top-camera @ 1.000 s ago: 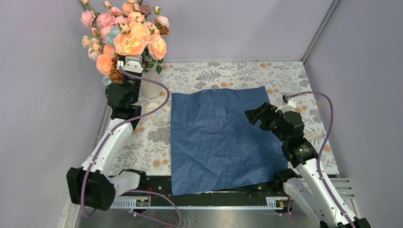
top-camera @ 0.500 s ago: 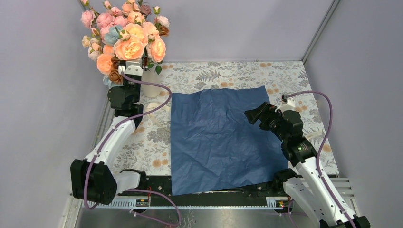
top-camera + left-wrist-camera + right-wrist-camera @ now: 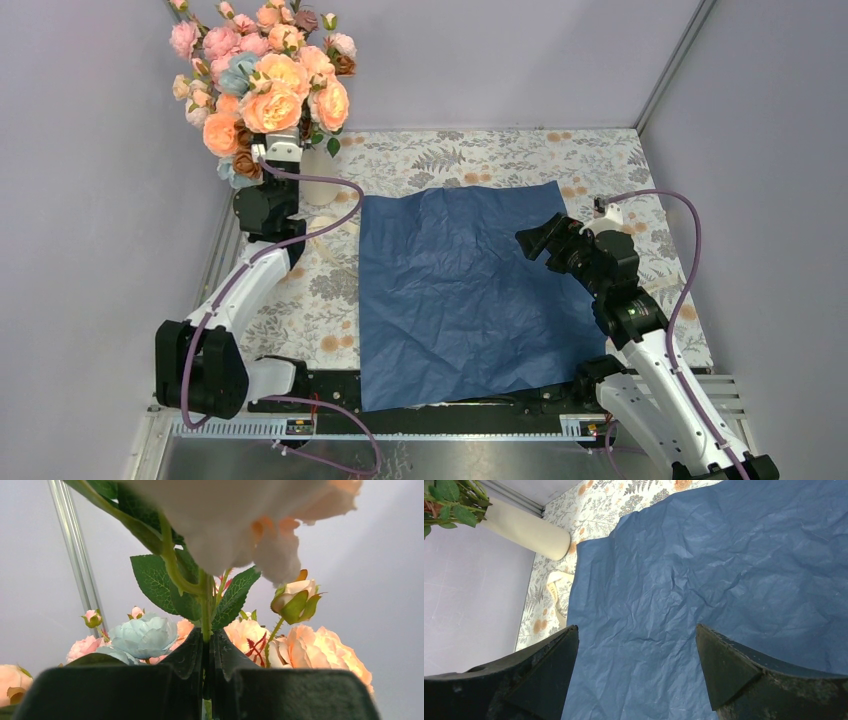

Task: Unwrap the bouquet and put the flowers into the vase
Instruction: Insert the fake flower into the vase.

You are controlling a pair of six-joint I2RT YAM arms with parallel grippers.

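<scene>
- Two fingers of my left gripper (image 3: 209,647) are clenched on a single green stem (image 3: 205,605); leaves and blooms crowd close above them in the wrist view.
- Outward from that pinch, the flowers (image 3: 270,75) stand as one bunch at the far left corner, heads high against the wall; their stem ends reach the mouth of the vase (image 3: 524,527), though I cannot tell how deep they sit.
- That vase stands on the desk (image 3: 600,160) just beyond the far left corner of the navy paper (image 3: 460,290), which lies spread flat; a cream ribbon (image 3: 325,225) lies beside the paper's left edge.
- My right gripper (image 3: 532,243) hangs released, jaws wide, over the right part of the paper; it holds nothing.
- Risks, as I judge them: the bunch looks top-heavy for so small a vase, so letting go before the stems are seated could tip it; a sideways pull on my one stem could drag the vase over; with only one stem pinched, the others may splay or slip out.
</scene>
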